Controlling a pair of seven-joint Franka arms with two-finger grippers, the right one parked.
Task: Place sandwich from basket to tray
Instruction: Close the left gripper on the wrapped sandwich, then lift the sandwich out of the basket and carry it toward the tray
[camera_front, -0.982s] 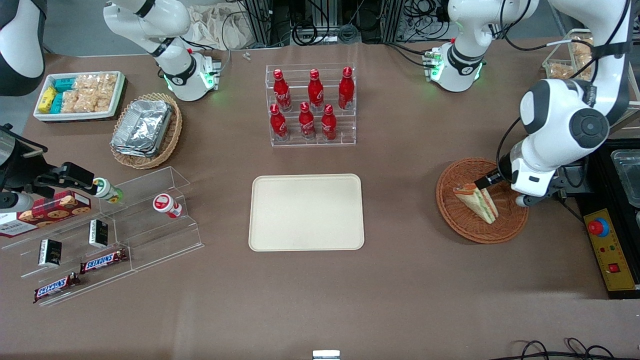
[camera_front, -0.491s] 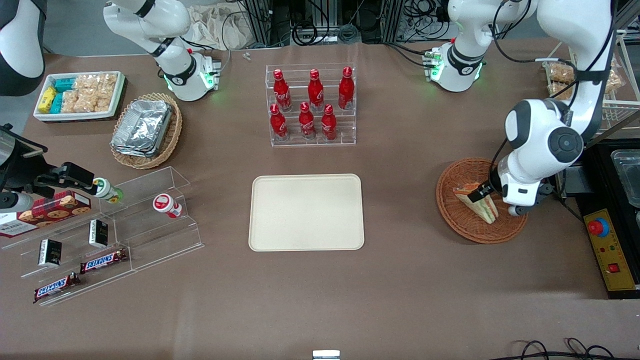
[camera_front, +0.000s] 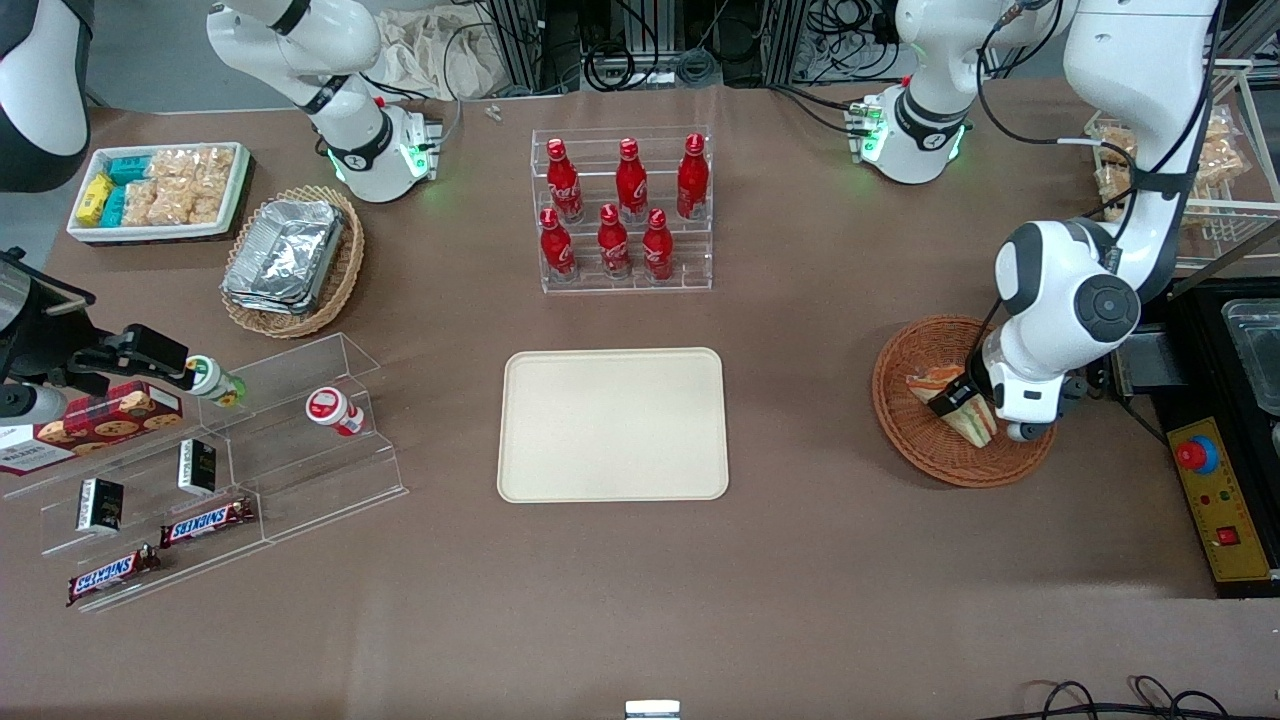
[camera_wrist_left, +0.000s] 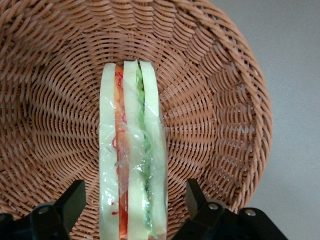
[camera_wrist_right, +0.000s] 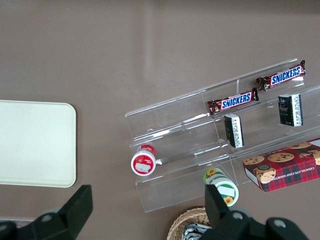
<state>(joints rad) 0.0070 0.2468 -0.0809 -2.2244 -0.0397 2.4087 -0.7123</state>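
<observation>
The sandwich (camera_front: 932, 381), a clear-wrapped white-bread wedge with orange-red and green layers, lies in the round reddish-brown wicker basket (camera_front: 915, 450) toward the working arm's end of the table. My left gripper (camera_front: 957, 406) is low over the basket and open. In the left wrist view the sandwich (camera_wrist_left: 132, 150) stands on edge between the two black fingers (camera_wrist_left: 75, 195), with a gap on each side, on the basket's weave (camera_wrist_left: 215, 100). The cream-beige tray (camera_front: 612, 424) lies flat mid-table with nothing on it, and its corner shows in the right wrist view (camera_wrist_right: 35, 142).
A clear rack of red bottles (camera_front: 623, 210) stands farther from the camera than the tray. A control box with a red button (camera_front: 1215, 500) sits beside the basket. Toward the parked arm's end are a clear stepped shelf of snacks (camera_front: 230, 450) and a tan basket of foil containers (camera_front: 295, 260).
The left arm has come down over the basket. Its gripper moved from the sandwich's upper corner to straddling the wedge. The sandwich has not moved.
</observation>
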